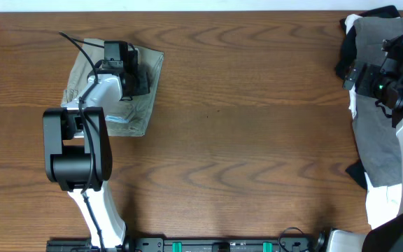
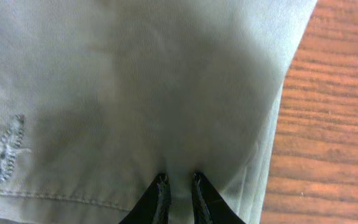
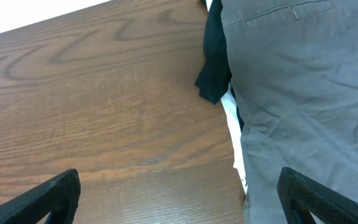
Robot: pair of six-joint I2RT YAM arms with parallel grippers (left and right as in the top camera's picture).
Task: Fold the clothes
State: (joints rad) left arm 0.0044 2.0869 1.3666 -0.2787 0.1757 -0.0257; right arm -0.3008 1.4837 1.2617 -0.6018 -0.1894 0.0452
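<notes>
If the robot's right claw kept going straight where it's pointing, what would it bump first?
Probably the bare table, just beside the grey trousers. The right gripper is open wide, so one finger may touch the trousers first; depth is hard to judge.

The light khaki-olive shorts point(image 1: 147, 91) lie folded in a compact, slightly tilted bundle on the far left of the surface point(image 1: 257, 140), while a grey garment point(image 1: 378, 133) lies spread at the right edge over a black garment point(image 3: 213, 68) and a white garment point(image 3: 234, 127).
</notes>
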